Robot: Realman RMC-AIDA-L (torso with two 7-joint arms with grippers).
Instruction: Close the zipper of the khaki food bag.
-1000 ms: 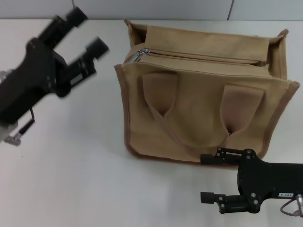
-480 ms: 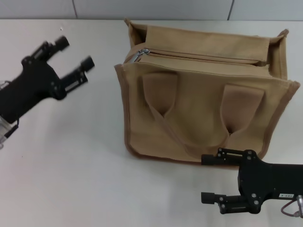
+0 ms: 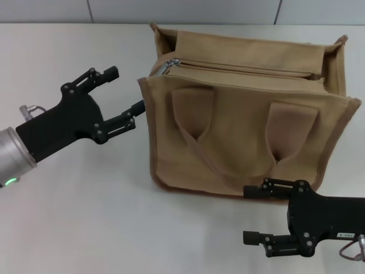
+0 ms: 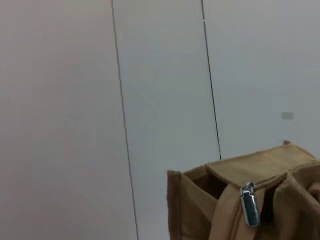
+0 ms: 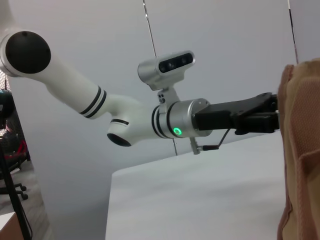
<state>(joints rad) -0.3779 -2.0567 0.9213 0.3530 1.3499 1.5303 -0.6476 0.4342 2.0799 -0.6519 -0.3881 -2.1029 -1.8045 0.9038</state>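
Left gripper (image 3: 125, 90) with fingers spread apart, hovering just beside the left end of the khaki food bag (image 3: 239, 142), one fingertip almost at its brown-trimmed edge, holding nothing. Bag upright on the white table (image 3: 85, 217), handles lying flat on the front wall; inside not visible. Zipper (image 3: 239, 68) along the top, silver slider (image 4: 248, 205) at the left end, near the gripper. Right gripper (image 3: 254, 214) low before the bag's right front corner, fingers also apart, empty. Left arm reaching in from the left.
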